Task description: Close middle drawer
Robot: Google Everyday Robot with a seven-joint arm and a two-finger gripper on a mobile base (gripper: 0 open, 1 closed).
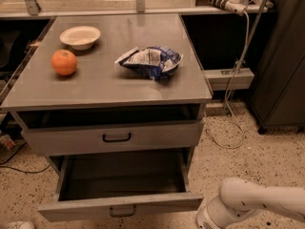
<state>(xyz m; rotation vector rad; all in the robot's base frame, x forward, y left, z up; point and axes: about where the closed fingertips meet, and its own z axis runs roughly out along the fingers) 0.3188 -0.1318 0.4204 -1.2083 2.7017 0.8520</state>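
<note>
1. On the left of the cabinet top sits an orange, with a white bowl just behind it and to its right.
2. Below the top, the top drawer stands slightly out from the cabinet, its black handle at the middle of its front.
3. Under that is the middle drawer. It is pulled partway out toward the camera, with its long grey tray exposed and its flat front low in the view near the bottom edge. A small loop handle is at the front's centre.
4. Toward the right of the top lies a crumpled blue-and-white bag, well apart from the orange and bowl.
5. The white arm comes in from the lower right. The gripper is at its left end, low against the bottom edge and just beside the right corner of the middle drawer's front. It is cut off there, so I cannot tell whether it is open or closed, or whether it holds anything. I also cannot tell whether it touches the front.
6. As for progress, I judge the closing is partly done. The drawer has been pushed partway in and part of its travel is left. What remains is to press on the front and push it straight back until it sits flush with the cabinet.
</note>
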